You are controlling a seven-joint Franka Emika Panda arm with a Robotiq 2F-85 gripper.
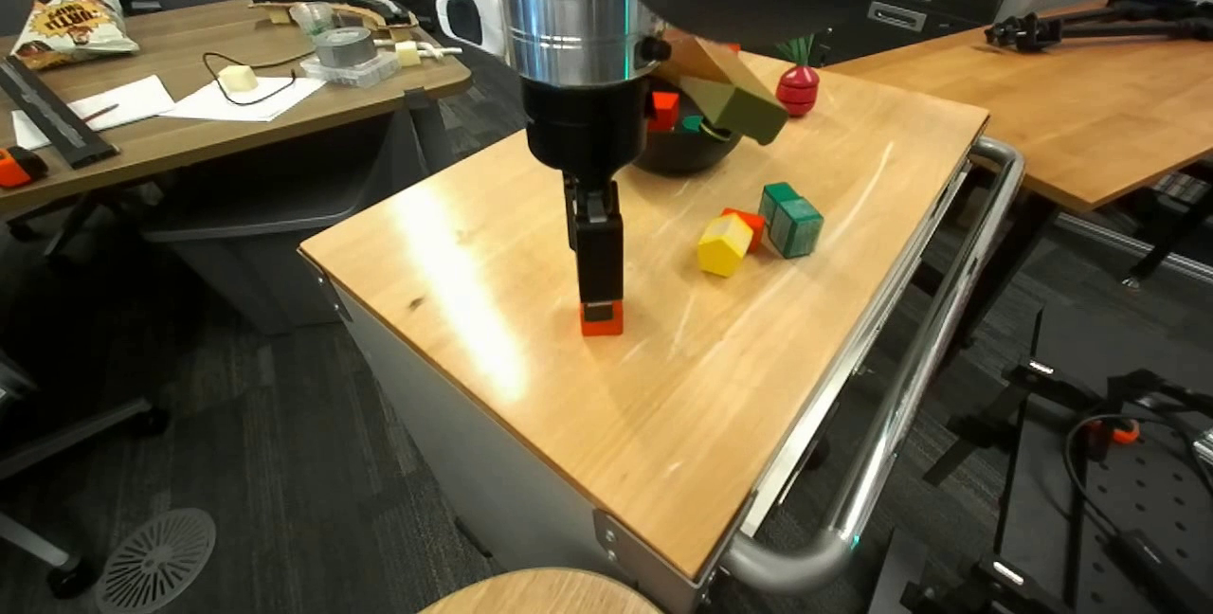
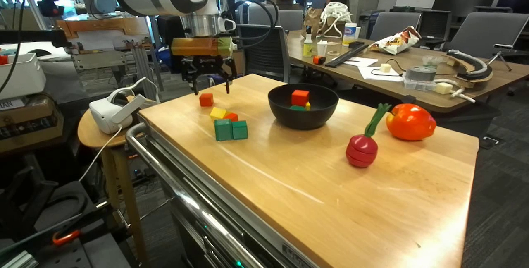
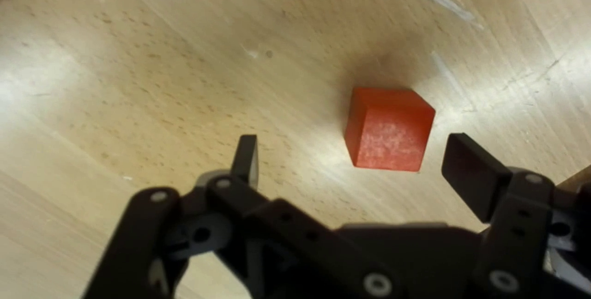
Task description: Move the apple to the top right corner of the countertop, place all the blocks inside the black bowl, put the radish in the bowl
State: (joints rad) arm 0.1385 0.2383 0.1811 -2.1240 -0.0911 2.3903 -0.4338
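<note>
- Nearest, in wrist view: gripper (image 3: 349, 156), fingers (image 3: 473, 174) spread wide above red block (image 3: 392, 133).
- On countertop (image 2: 384, 210): blocks (image 2: 300, 97) in and outside black bowl (image 2: 303, 120); apple (image 2: 411, 122) near radish (image 2: 361, 151).
- On chip bag (image 1: 81, 17): "TURTLE CHIPS".

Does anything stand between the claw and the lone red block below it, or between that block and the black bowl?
Nothing visible stands between the claw and the red block, nor on the straight way to the black bowl: the yellow block sits off to one side. A direct lift and carry looks feasible.
</note>
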